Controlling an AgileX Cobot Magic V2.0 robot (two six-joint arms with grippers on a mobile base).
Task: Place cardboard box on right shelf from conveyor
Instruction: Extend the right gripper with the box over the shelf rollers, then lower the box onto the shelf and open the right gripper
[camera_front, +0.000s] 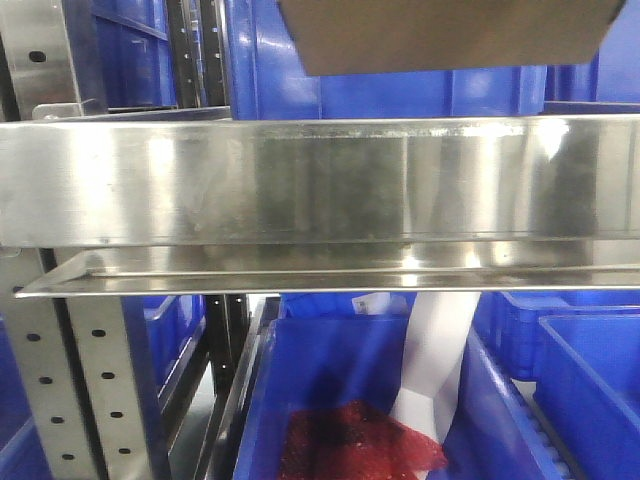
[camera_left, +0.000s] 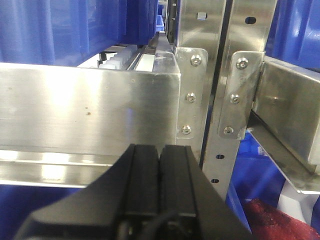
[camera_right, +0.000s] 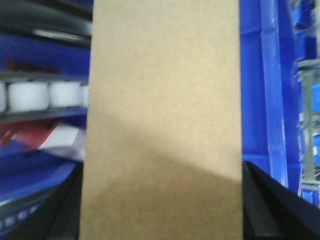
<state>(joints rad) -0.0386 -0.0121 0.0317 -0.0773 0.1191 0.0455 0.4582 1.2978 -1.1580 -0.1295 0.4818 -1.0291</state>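
The tan cardboard box hangs at the top of the front view, just above the tall shiny lip of the steel right shelf. In the right wrist view the cardboard box fills the middle, and my right gripper is shut on it, a black finger against each long side. My left gripper is shut with nothing in it, low in front of a steel shelf lip and a perforated upright. The conveyor is out of view.
Blue plastic bins stand behind the shelf lip. Below it are more blue bins, one holding a red mesh bag and white paper. Perforated steel uprights stand at the left. White rollers show beside the box.
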